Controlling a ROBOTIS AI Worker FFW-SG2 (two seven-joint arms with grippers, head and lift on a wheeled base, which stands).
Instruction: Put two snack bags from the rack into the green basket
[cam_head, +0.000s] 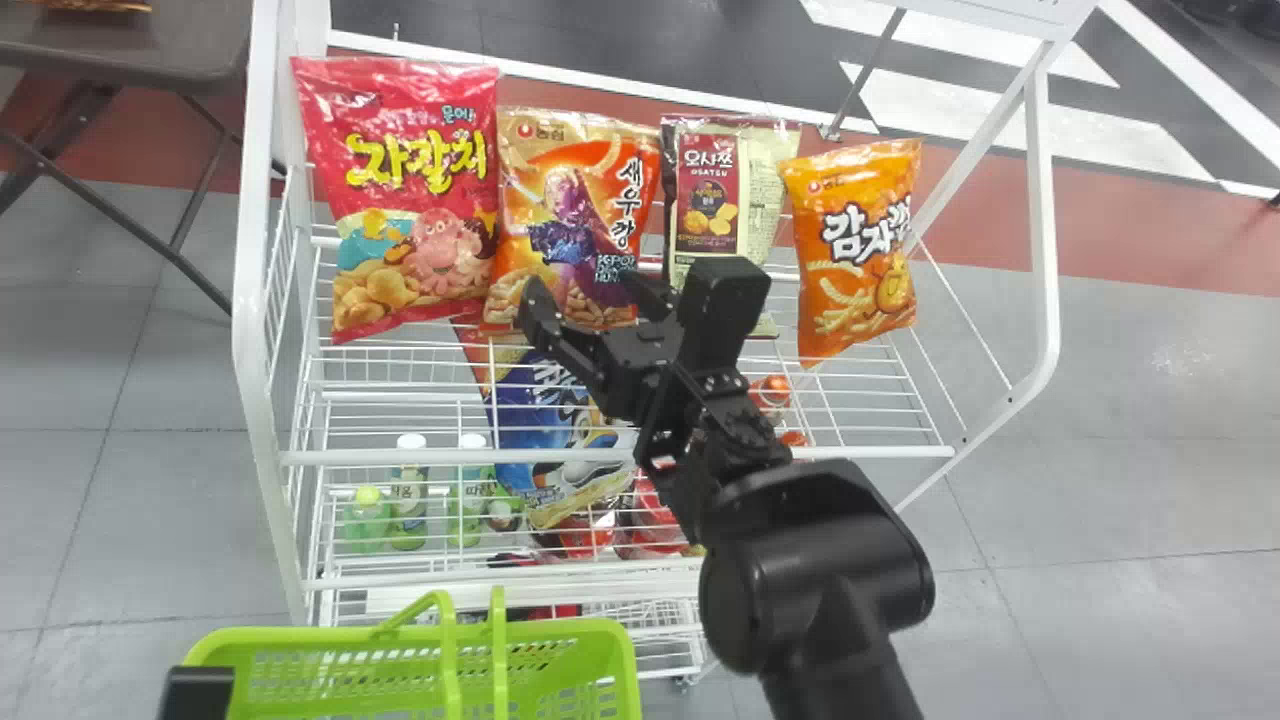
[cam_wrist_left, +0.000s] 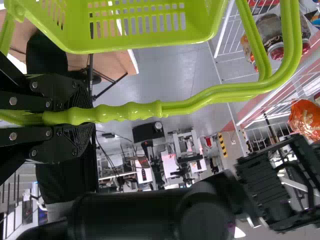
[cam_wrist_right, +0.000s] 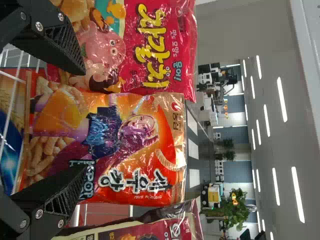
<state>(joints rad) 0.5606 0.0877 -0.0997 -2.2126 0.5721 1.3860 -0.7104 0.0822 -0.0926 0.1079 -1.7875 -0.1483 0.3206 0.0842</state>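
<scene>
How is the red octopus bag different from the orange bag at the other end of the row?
The red bag is bigger, and the orange bag is smaller. The red bag has big yellow letters, but the orange bag has big white ones. The red bag is at the row's left end, the orange bag at its right end. Both are snack bags on the white rack.

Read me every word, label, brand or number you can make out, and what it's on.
"자갈치", "문어!": red bag
"농심", "새우깡", "K-POP": red-orange bag with a figure
"오사쯔": maroon-and-cream bag
"감자", the rest folded: orange bag at the right end
Too small or blurred: the other bag print, and labels on the bottles. The sign is cut off.
</scene>
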